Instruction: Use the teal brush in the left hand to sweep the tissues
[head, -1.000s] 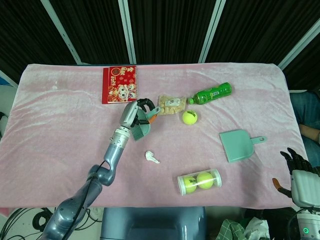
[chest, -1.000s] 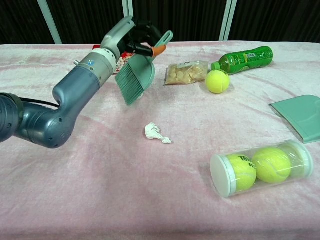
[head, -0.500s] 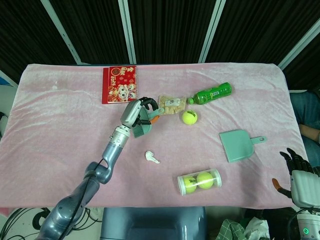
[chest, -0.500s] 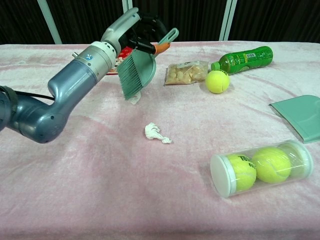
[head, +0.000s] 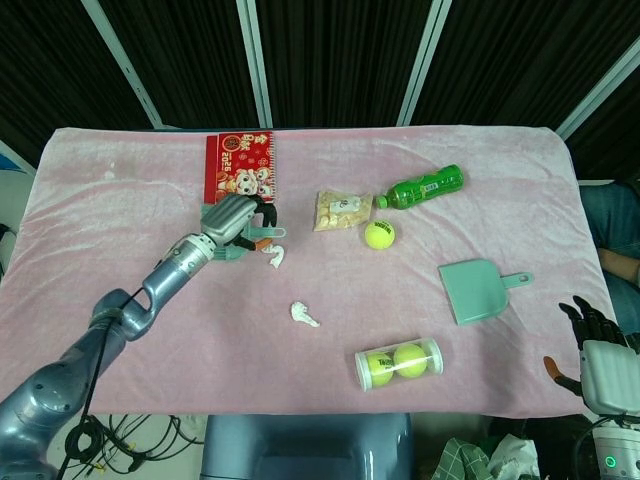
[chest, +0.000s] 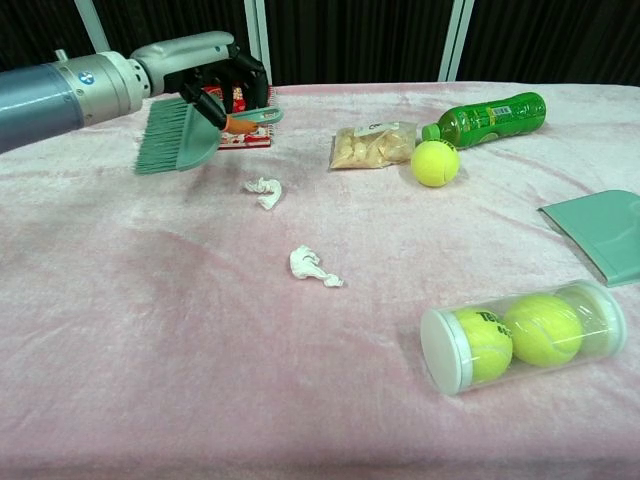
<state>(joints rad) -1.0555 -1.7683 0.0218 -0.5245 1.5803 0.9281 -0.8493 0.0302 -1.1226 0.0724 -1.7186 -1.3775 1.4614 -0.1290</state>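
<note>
Nearest the front edge of the tabletop (chest: 150, 400) lies a clear tube of tennis balls (chest: 525, 335), toward the front right corner, and it should be left alone by any stroke. Just behind it, about midway across, sits the nearer tissue (chest: 312, 266), crumpled and loose on the pink cloth; a second tissue (chest: 264, 190) lies further back and a little left, well apart from the first. The teal dustpan (head: 478, 290) rests near the right edge, so a sensible stroke runs from left to right, gathering the far tissue first and carrying it toward the near one. The left hand (chest: 215, 80) grips the teal brush (chest: 180, 135) by its handle, fingers wrapped around it, with the bristles fanned out to the left and held above the cloth, just behind and left of the far tissue. To sweep well, I judge the bristles should come down behind that tissue until the tips just touch the plush cloth, then draw lightly; pressing hard would likely drag the fabric and roll the paper under. Beyond lie a snack bag (chest: 372, 146), a loose tennis ball (chest: 435, 163), a green bottle (chest: 487, 117) and a red booklet (head: 240, 168) near the back edge. The right hand (head: 600, 350) hangs off the front right corner, fingers apart, holding nothing.
</note>
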